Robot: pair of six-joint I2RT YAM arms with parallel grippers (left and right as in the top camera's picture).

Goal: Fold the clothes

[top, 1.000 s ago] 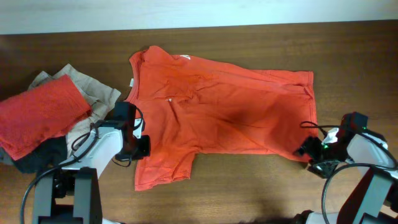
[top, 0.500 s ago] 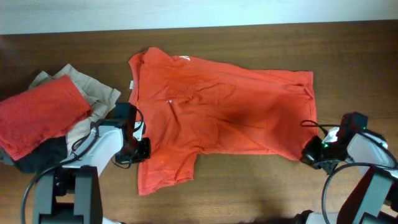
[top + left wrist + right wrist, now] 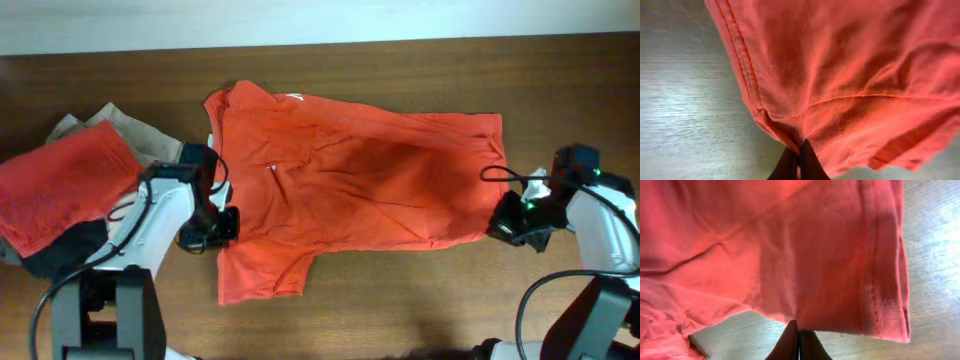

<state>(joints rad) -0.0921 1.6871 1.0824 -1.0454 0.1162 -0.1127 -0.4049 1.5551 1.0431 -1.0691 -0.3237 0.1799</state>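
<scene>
A dark wooden table (image 3: 400, 300) fills the overhead view below a pale strip along the far edge. The left gripper (image 3: 799, 159) is clamped tight, its dark fingertips meeting on a pinch of the orange-red T-shirt (image 3: 360, 180) just beside a stitched seam. The right gripper (image 3: 799, 341) is likewise clenched on the shirt's edge, near a hemmed corner. Only the wrist views show these pinches and the weave up close (the wood behind is a blur). Only the overhead gives the layout. There the shirt lies spread across the table's middle, collar toward the left arm, one sleeve jutting toward the near edge, with a gripper at each lower corner. Well apart on the left, a folded red shirt (image 3: 65, 185) rests atop a beige garment (image 3: 150, 145) and a dark garment (image 3: 60, 255).
</scene>
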